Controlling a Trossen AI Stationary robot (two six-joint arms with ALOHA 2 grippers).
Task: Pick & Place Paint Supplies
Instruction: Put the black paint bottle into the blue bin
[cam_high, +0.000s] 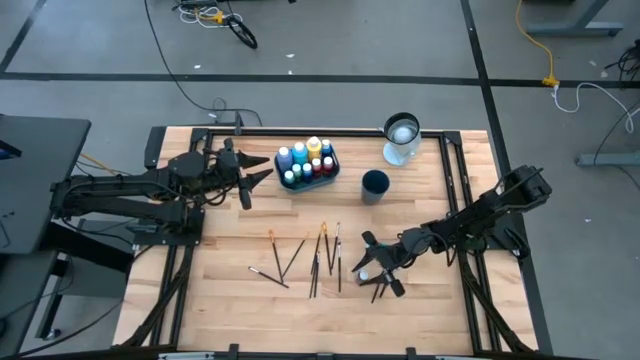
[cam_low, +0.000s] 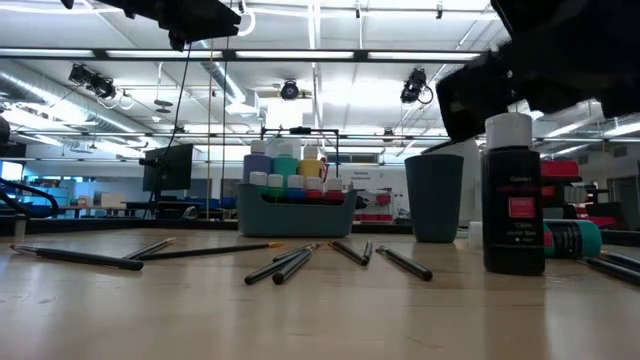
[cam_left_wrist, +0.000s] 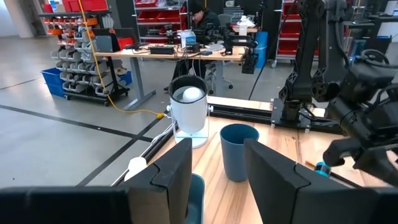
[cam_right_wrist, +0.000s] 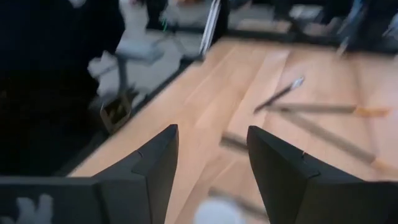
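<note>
Right jaws (cam_high: 372, 268): part open over white-capped paint bottle (cam_low: 513, 195).
Left jaws (cam_high: 258, 173): open, idle.
Bottle handling: probably light, rigid, slick; I'd grip mid-body.

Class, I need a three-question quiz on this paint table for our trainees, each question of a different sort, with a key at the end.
1. True or false: the teal tray holds paint bottles.
2. Multiple choice: where do the loose brushes lie? A) inside the dark blue cup B) flat on the wooden table C) in the tray.
3. Fill in: the right pincer is open over a bottle with a ____ cap.

Key
1. True: the bottles stand upright in the tray, near the left pincer, which is also open.
2. B: they are scattered between tray and front edge.
3. White: the low view shows a dark bottle standing upright.
</note>
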